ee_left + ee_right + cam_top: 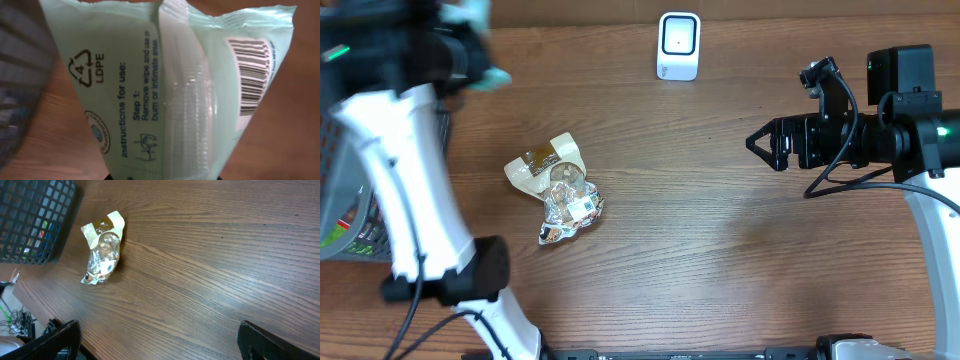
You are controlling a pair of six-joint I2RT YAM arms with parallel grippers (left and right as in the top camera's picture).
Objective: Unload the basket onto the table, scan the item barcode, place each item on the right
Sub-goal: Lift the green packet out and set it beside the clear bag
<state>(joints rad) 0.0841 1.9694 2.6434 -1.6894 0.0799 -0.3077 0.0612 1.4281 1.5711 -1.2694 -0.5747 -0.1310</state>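
Observation:
A pale green wipes pack [165,85] fills the left wrist view, its barcode [252,75] on the right side facing the camera. My left gripper [162,178] is shut on the pack's lower end; only dark tips show at the frame's bottom. From overhead the left gripper [460,45] is at the far left corner, raised, with bits of the green pack [485,20] sticking out. The white scanner [678,45] stands at the far middle edge. My right gripper [760,140] hovers open at the right, nothing between its fingers [60,337].
A crumpled clear and yellow snack bag [560,190] [102,255] lies left of centre on the wooden table [720,250]. A dark mesh basket [340,200] [35,220] with items stands at the left edge, under the left arm.

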